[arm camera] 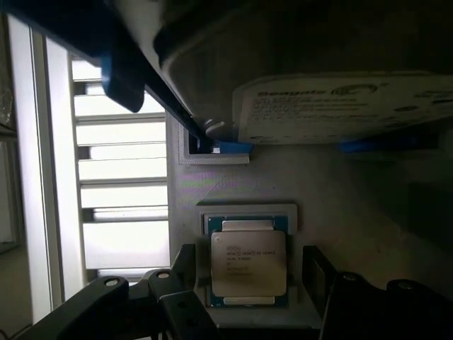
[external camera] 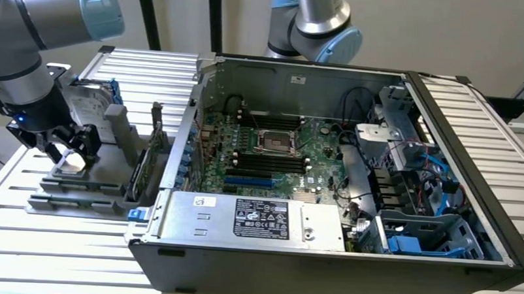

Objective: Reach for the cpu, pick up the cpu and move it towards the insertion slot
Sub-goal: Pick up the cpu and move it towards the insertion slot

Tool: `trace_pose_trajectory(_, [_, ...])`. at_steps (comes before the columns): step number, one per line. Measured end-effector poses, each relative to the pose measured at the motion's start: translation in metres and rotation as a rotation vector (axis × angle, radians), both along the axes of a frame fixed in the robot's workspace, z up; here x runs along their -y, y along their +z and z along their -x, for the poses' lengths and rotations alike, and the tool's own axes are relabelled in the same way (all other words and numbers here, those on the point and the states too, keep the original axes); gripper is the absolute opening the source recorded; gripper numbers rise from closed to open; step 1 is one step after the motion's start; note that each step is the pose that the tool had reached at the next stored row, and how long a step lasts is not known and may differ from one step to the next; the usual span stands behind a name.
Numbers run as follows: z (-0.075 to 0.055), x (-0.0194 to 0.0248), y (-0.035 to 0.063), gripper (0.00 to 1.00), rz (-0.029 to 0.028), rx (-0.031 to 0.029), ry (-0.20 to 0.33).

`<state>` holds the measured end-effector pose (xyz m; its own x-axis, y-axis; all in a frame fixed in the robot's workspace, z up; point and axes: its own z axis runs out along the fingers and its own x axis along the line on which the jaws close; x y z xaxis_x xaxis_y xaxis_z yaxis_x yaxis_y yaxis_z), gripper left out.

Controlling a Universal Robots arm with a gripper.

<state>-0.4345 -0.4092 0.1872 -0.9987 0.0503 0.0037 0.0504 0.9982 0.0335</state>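
Tool released, jaws wide either side of cpu in grey holder; chip likely light, stiff, fragile, so grip opposite edges.

Silver cpu flat in grey holder, insertion slot on green board

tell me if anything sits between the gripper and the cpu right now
Nothing visible does. The open gripper hangs directly over the cpu, with a finger on either side of it. The hard drive stands off to one side, not between them.
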Motion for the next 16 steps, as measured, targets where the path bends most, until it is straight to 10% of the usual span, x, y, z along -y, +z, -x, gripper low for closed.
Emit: trace_pose_trajectory(16, [0.0000,-0.0015,-0.0016,0.71,0.0000,-0.0011,0.000])
